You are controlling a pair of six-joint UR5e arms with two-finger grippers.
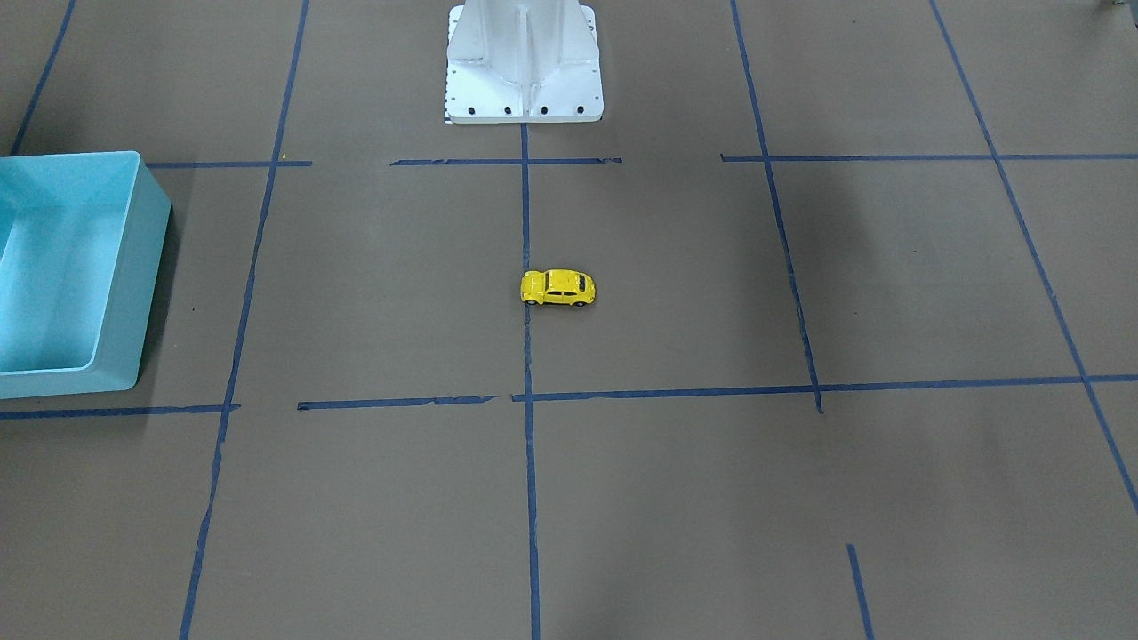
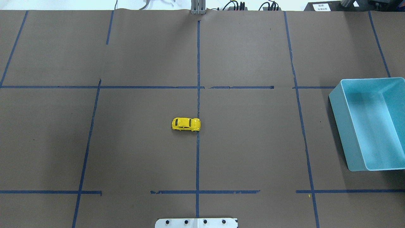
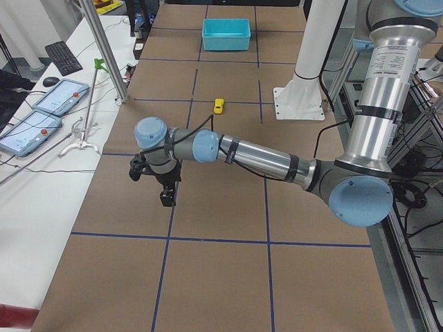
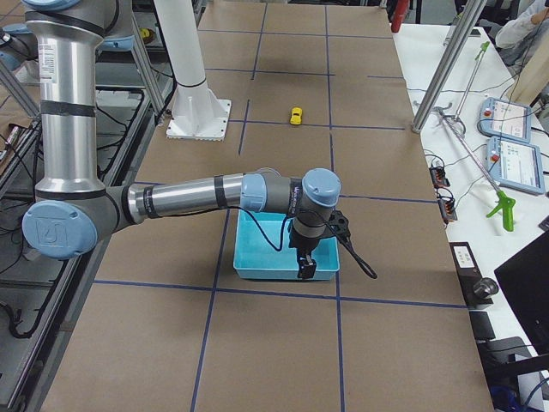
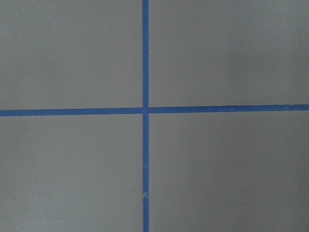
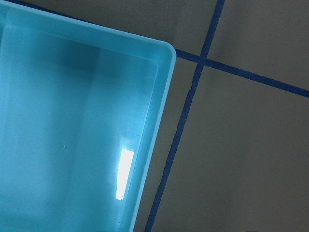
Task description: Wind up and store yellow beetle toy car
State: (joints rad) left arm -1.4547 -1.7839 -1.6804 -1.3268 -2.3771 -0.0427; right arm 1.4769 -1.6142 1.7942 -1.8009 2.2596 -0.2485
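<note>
Toy car alone at mid-table, both arms out wide

On the table [image 2: 253, 142], the left arm [image 3: 256, 159] hangs over its own end and the right arm [image 4: 189, 196] over the teal bin [image 4: 257, 257]. The side views show the left gripper [image 3: 167, 197] and right gripper [image 4: 304, 266] parted. The yellow beetle toy car [image 2: 186, 124] sits at the centre line, long axis left–right, well apart from both — perhaps marginally nearer the left.

Turquoise bin [image 2: 345, 126] on brown table [image 2: 126, 152]; blue tape lines [image 2: 197, 158].
</note>
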